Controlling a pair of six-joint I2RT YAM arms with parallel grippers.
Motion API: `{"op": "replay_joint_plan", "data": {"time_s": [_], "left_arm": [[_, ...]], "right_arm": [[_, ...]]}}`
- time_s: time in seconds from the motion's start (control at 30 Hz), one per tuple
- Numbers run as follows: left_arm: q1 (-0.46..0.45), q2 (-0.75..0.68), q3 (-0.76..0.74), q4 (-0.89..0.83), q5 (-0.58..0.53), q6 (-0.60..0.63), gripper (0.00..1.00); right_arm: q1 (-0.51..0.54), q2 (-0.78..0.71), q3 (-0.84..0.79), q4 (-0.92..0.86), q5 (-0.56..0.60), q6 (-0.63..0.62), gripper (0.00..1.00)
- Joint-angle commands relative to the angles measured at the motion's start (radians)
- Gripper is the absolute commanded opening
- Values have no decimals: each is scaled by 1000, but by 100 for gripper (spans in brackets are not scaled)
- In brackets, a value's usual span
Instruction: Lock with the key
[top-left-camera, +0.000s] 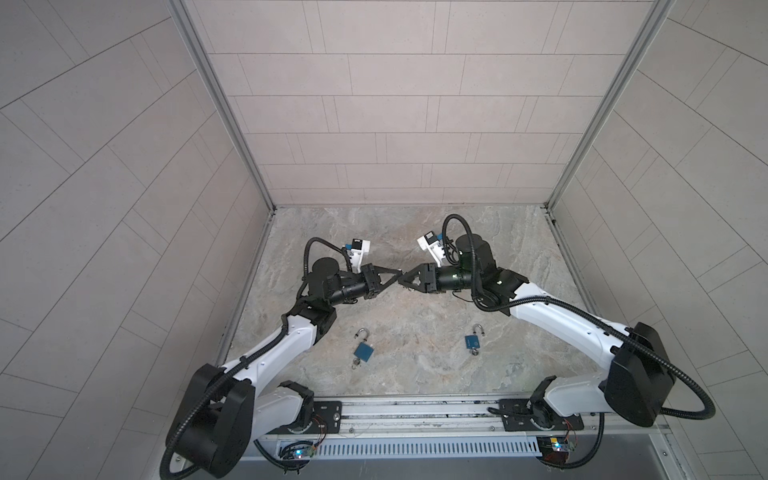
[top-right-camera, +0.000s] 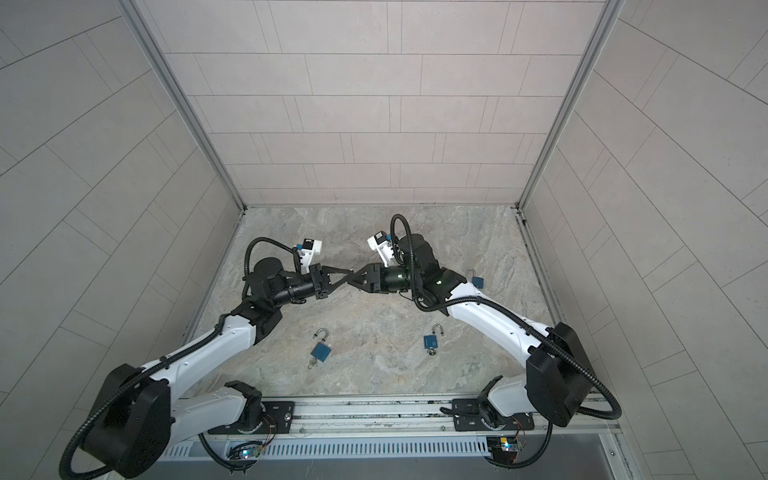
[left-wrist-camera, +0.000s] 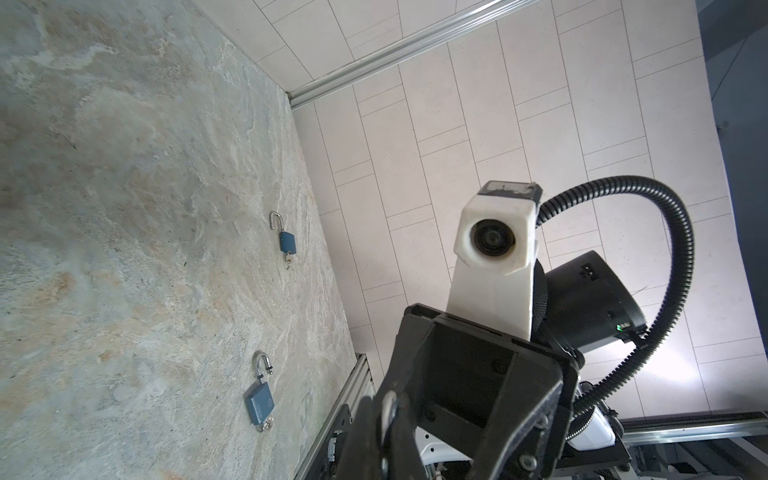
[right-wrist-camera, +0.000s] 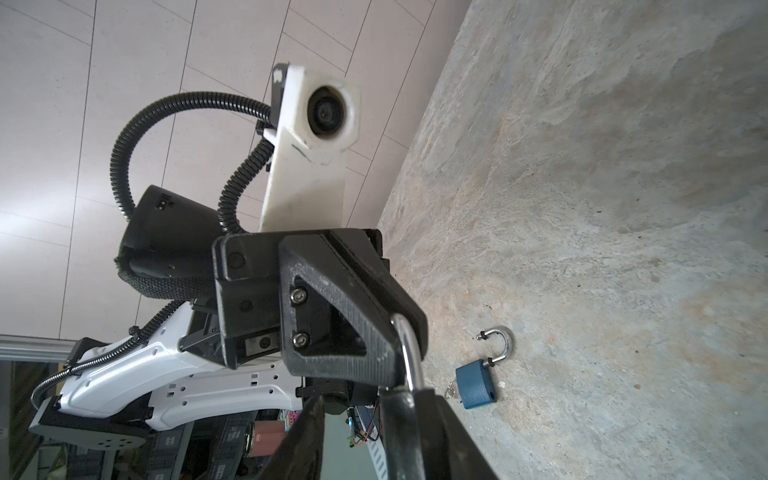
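My two grippers meet tip to tip above the middle of the table. The left gripper (top-left-camera: 399, 275) (left-wrist-camera: 388, 419) is shut on the silver shackle (right-wrist-camera: 409, 353) of a padlock, whose dark body shows below the shackle. The right gripper (top-left-camera: 403, 282) (right-wrist-camera: 357, 415) is open, with a clear gap between its fingers, and the padlock's body is between them. Two blue padlocks with open shackles lie on the table nearer the front, one on the left (top-left-camera: 361, 351) (left-wrist-camera: 259, 405) and one on the right (top-left-camera: 473, 341) (right-wrist-camera: 476, 384). Each has a key (top-left-camera: 356, 365) (right-wrist-camera: 451, 390) in its base.
A third blue padlock (top-right-camera: 477, 281) (left-wrist-camera: 287, 242) lies on the stone table (top-left-camera: 415, 374) behind my right forearm. Tiled walls close the table in on three sides. A metal rail (top-left-camera: 415, 411) carrying the arm bases runs along the front edge.
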Motion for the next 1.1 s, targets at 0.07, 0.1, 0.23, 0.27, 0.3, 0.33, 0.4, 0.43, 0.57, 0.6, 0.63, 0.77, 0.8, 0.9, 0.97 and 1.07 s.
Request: {"op": "replay_joint_plan", "data": {"time_s": [0.07, 0.1, 0.23, 0.27, 0.3, 0.33, 0.4, 0.43, 0.57, 0.6, 0.63, 0.77, 0.8, 0.9, 0.97, 1.07], "left_arm": [[9, 64, 26, 52, -33, -37, 0], [9, 72, 28, 70, -33, -48, 0], [8, 103, 48, 120, -33, -78, 0], [9, 109, 56, 117, -33, -77, 0], [9, 114, 64, 114, -33, -75, 0], [9, 121, 73, 110, -33, -74, 0], [8, 130, 82, 109, -43, -77, 0], [8, 136, 87, 109, -46, -78, 0], [2, 150, 90, 110, -72, -89, 0], [1, 150, 85, 107, -86, -91, 0], [-2, 150, 81, 105, -101, -94, 0], [-23, 153, 67, 109, -157, -110, 0], [-34, 156, 67, 109, -167, -112, 0], [-67, 167, 71, 87, -214, -116, 0], [-81, 181, 73, 74, -220, -127, 0], [-108, 186, 63, 82, -239, -151, 0]], "right_arm": [[-54, -111, -44, 39, 56, 51, 67], [-65, -123, -57, 27, 70, 59, 72], [-102, -166, -96, -31, 99, 64, 87], [-105, -175, -104, -49, 112, 61, 97], [-107, -181, -115, -60, 122, 59, 99], [-110, -187, -124, -69, 129, 59, 99], [-112, -186, -144, -61, 132, 65, 100], [-110, -186, -162, -41, 135, 83, 99], [-114, -180, -215, 41, 157, 123, 100], [-113, -180, -230, 70, 170, 141, 100], [-114, -184, -253, 122, 180, 165, 100], [-113, -224, -314, 236, 254, 254, 100], [-112, -241, -319, 224, 273, 255, 99], [-111, -295, -337, 179, 337, 251, 100], [-108, -317, -338, 133, 354, 251, 99], [-96, -351, -310, 17, 375, 204, 100]]}}
